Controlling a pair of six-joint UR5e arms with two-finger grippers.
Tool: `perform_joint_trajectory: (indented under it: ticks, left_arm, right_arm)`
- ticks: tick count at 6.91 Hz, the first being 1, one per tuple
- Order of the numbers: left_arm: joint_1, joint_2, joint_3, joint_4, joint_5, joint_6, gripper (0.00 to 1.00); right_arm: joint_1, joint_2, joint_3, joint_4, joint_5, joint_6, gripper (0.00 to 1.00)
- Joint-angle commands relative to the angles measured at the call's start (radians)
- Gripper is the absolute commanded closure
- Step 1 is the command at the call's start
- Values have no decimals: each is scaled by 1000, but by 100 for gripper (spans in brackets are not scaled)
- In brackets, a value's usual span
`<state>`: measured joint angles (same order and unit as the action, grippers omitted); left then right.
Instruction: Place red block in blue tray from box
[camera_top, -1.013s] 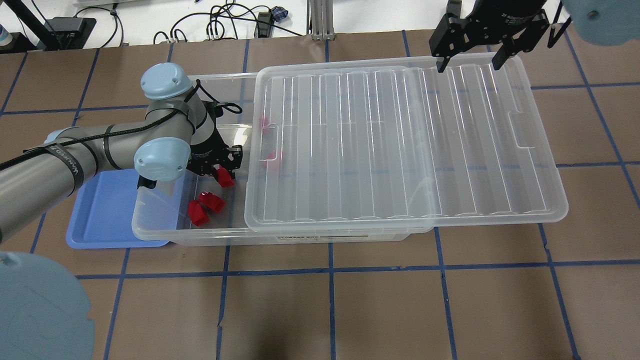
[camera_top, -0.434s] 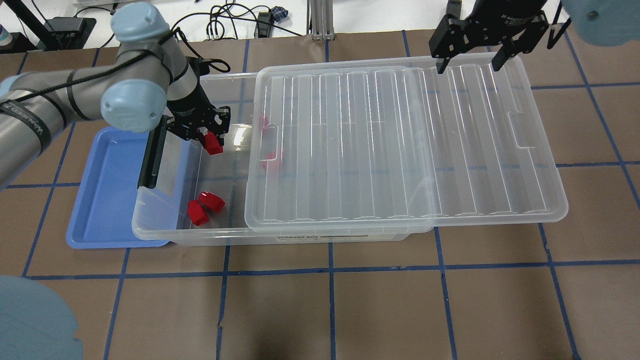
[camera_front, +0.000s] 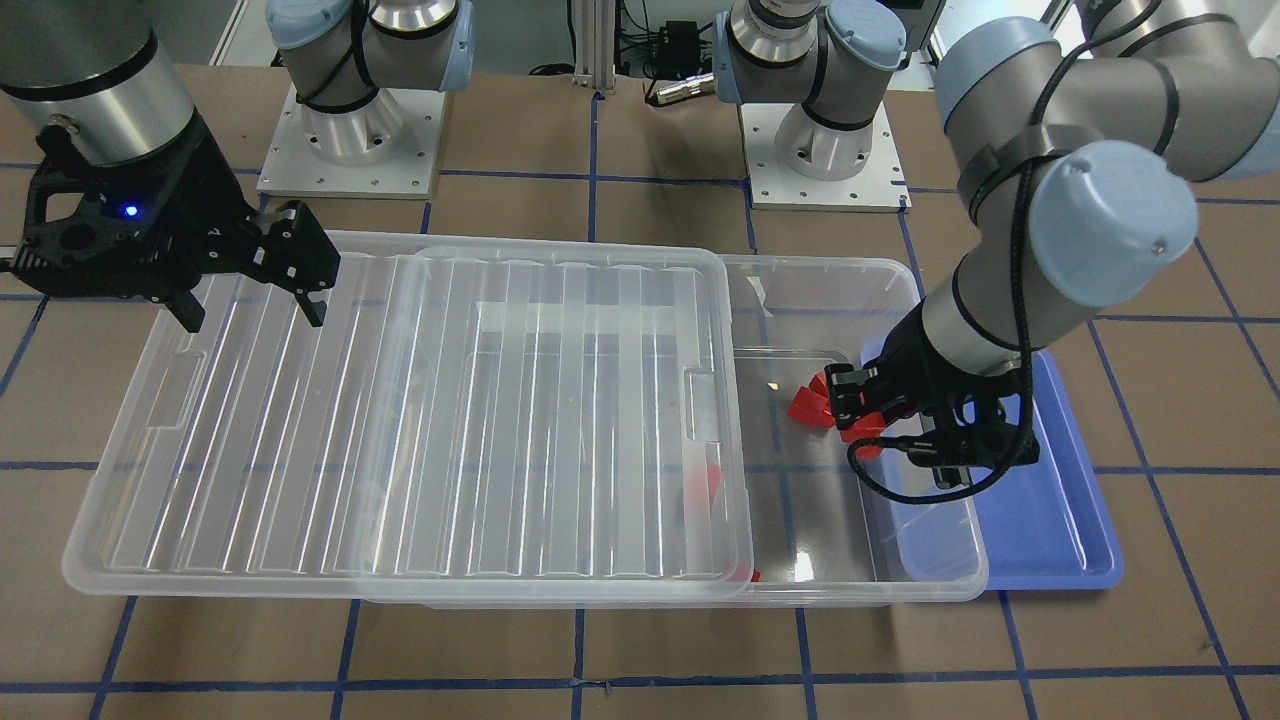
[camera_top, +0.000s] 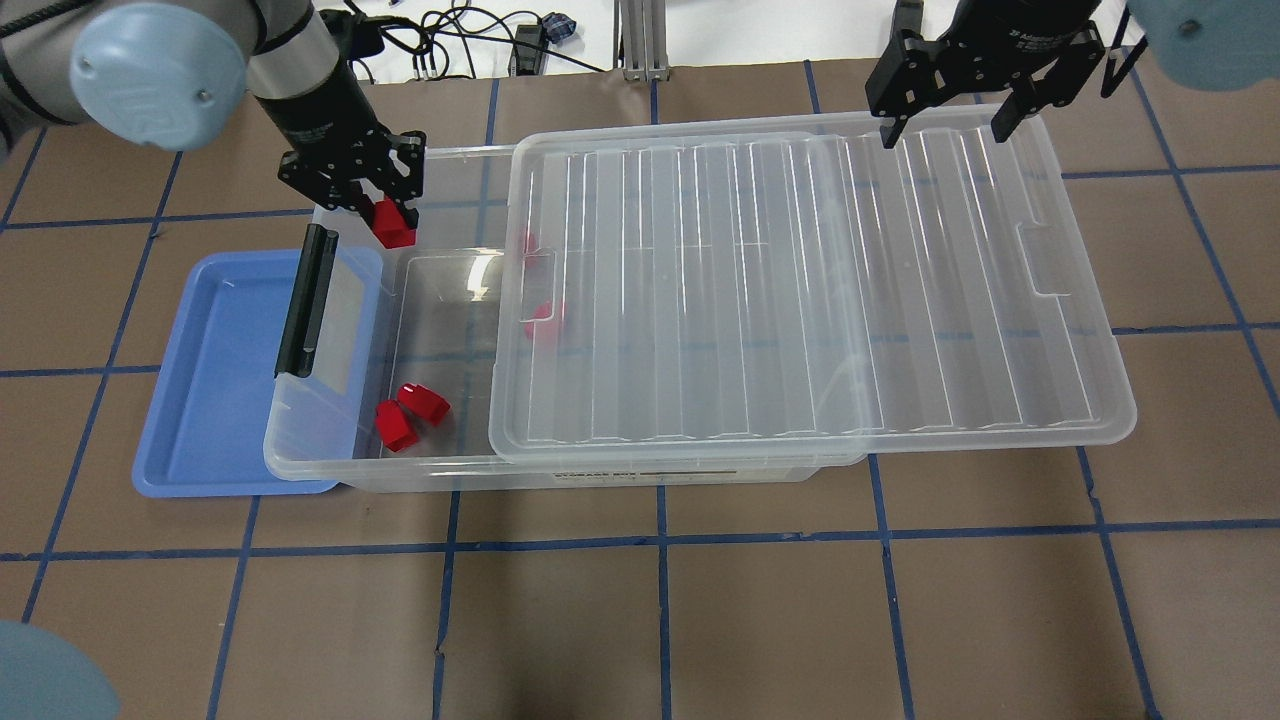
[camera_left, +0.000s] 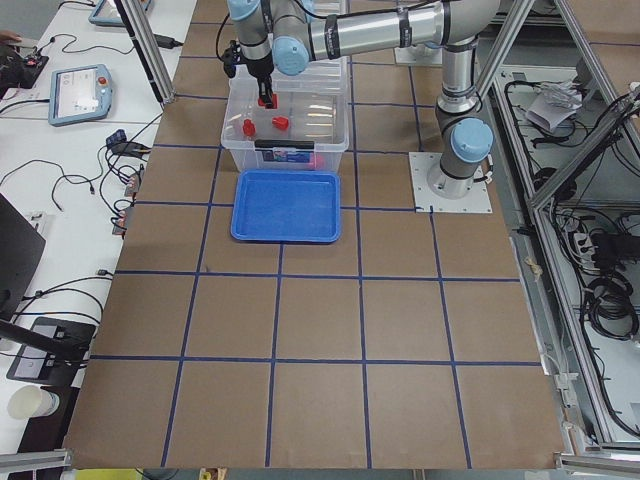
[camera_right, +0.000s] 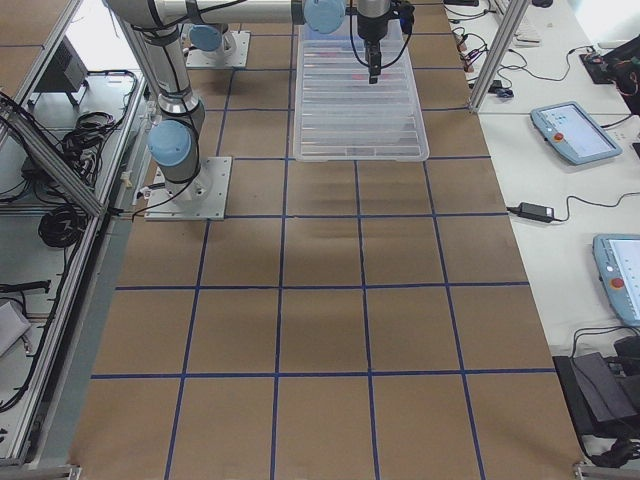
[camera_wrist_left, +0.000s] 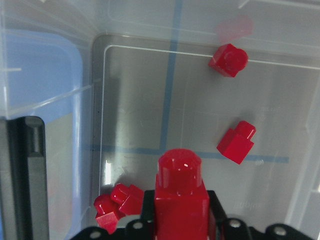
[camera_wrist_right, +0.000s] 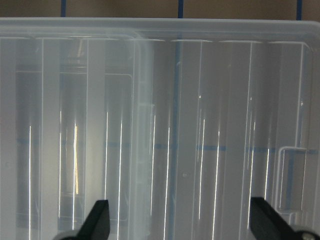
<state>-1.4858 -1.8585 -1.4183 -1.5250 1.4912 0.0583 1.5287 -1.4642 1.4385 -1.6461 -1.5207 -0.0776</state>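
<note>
Clock refs per overhead view.

1. Table (camera_top: 760, 620): brown covering w/ blue tape grid.
2. Lid (camera_top: 800, 290): clear, ribbed. Sits on the box but is shifted toward 3 o'clock, overhanging that end and leaving the 9 o'clock end uncovered.
3. Box (camera_top: 600, 475): clear bin, long axis 9 to 3 o'clock. Black bar handle (camera_top: 305, 300) on the 9 o'clock short end. Label strip on the 6 o'clock wall, print too small to read.
4. Blue tray (camera_top: 220, 400): at 9 o'clock of the box. Box's handle end overlaps the tray's 3 o'clock edge in this view. No block seen in the tray.
5. Right gripper (camera_top: 944, 135): at approx. 1 o'clock of the lid, over its far edge. Fingers spread wide, nothing between them. Body print not legible.
6. Left gripper (camera_top: 388, 205): raised over the uncovered end, near the box's 11 o'clock corner. Fingers closed against the sides of the red block (camera_wrist_left: 180, 200), stepped part pointing away from the gripper. Wrist cam shows box floor beneath it, tray off to one side.
7. Loose blocks in box: a pair (camera_top: 410, 412), touching, at approx. 7 o'clock of the uncovered floor; two more seen through the lid's 9 o'clock edge, (camera_top: 545, 318) and (camera_top: 528, 242).
</note>
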Motion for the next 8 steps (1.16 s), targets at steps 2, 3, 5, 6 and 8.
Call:
perform_joint_trajectory:
  ticks: [2,3,5,6,8]
  left_arm:
    - [285,-4,-51,-18,-17,433,76]
    - [339,-16,-104,56,-14,534,76]
    - [372,-59,-259,330,24,584,74]
    - [372,-74,-330,474,74,588,71]
    - [372,-97,-358,534,81,582,22]
  right_arm:
    - [-193,4,13,14,-3,-196,0]
    - [-281,11,31,9,-4,-320,0]
    - [-360,54,89,-50,-60,-353,0]
    - [-367,67,142,-128,-88,-455,0]
    - [-369,74,207,-144,-148,-484,0]
